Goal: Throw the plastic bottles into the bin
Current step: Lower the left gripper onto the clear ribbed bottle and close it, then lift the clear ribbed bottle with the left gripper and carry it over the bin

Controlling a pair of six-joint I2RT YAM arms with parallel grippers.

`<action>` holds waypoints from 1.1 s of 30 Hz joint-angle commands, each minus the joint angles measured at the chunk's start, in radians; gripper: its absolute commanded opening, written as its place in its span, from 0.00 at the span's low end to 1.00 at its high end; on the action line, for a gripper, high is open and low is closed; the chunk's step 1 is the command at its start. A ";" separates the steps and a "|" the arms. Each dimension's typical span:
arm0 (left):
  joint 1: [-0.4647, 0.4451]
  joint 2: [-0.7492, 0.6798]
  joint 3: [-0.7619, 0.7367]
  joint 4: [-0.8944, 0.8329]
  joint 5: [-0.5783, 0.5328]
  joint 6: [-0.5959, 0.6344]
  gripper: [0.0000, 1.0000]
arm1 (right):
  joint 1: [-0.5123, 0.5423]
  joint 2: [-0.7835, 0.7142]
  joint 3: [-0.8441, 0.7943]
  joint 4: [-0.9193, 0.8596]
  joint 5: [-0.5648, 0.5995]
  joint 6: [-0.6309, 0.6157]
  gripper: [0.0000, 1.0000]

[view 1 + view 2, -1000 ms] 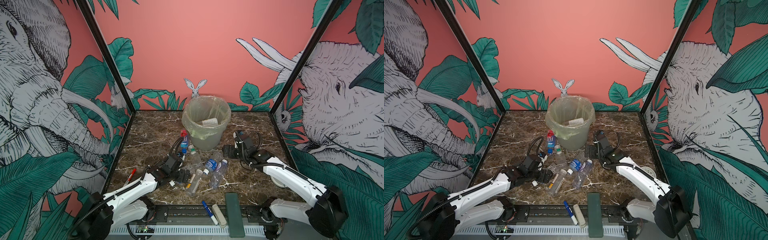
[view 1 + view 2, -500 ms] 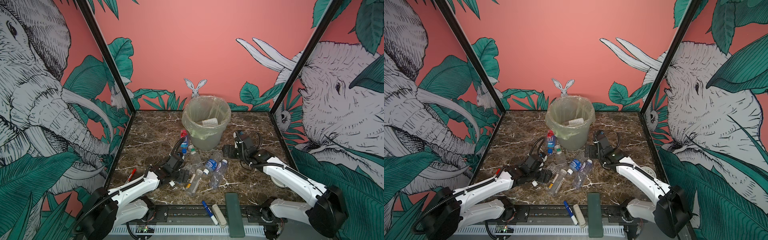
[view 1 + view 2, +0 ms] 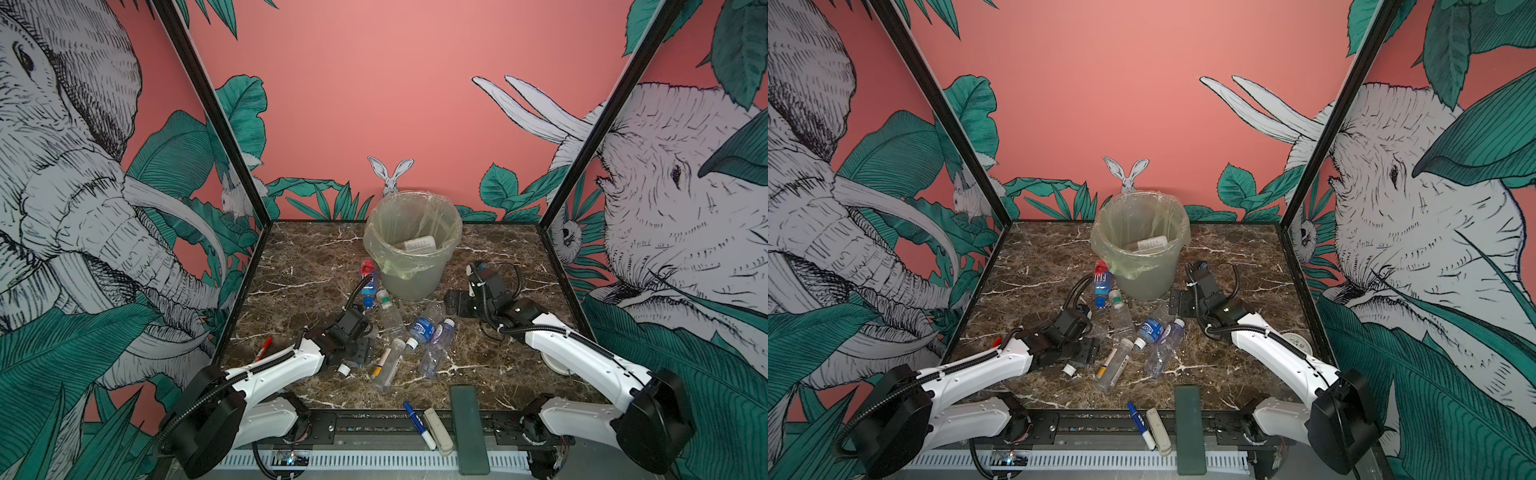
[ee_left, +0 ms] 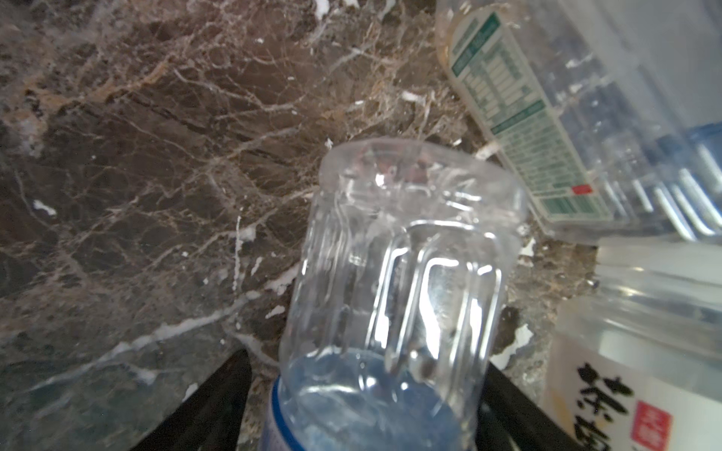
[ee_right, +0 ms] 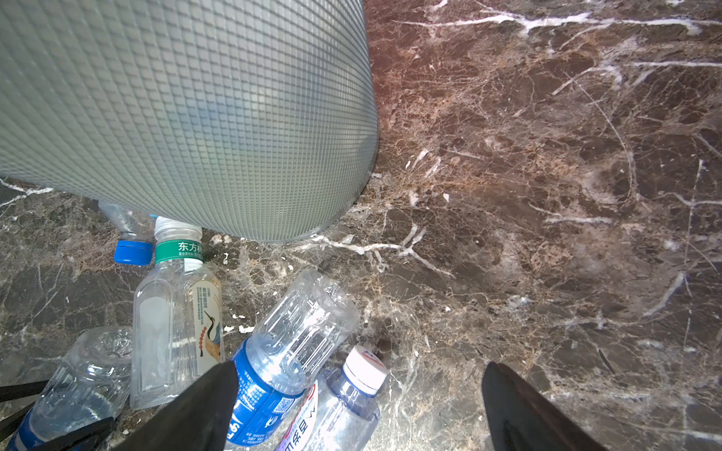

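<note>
- Six plastic bottles (image 3: 424, 330) lie loose on the marble table (image 3: 299, 266), clustered in front of the bin (image 3: 411, 282). A seventh, white-labelled bottle (image 3: 419, 243) lies inside the bin's pale green bag.
- Far left, a red pen (image 3: 264, 348) lies near the table's edge, apart from the cluster.
- The left gripper (image 3: 360, 356) sits low over the table. Its black fingers (image 4: 218, 406) stand either side of a clear blue-labelled bottle (image 4: 390, 281) lying on its side, with a white cap (image 3: 343, 369) showing below the gripper. Whether the fingers press on the bottle cannot be told.
- A blue-capped bottle (image 3: 369, 282) lies just beside the bin's left wall, cap toward the front.
- Next to it lies a green-necked bottle (image 3: 388, 316), cap toward the bin.
- Nearer the front lies a yellow-labelled bottle (image 3: 388, 365).
- A crumpled bottle with a blue wrap (image 3: 423, 328) and a white-capped bottle (image 3: 436, 349) lie side by side, touching.
- The bin stands upright at the middle back of the table.
- The right gripper (image 3: 455, 303) hovers beside the bin's right foot, jaws spread wide with nothing between them.
- On the front rail lie a blue-and-white marker (image 3: 417, 424) and a dark green bar (image 3: 469, 428).
</note>
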 commanded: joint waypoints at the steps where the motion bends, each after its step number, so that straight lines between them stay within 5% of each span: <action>1: -0.005 0.008 0.021 -0.024 -0.018 -0.017 0.85 | 0.003 0.002 0.003 0.016 0.007 -0.005 0.99; 17: -0.005 -0.034 0.033 -0.042 -0.037 0.003 0.65 | 0.003 0.005 0.021 0.007 0.004 -0.010 0.99; 33: -0.005 -0.270 0.004 0.017 0.004 0.110 0.61 | 0.003 0.012 0.014 0.024 -0.008 -0.008 0.99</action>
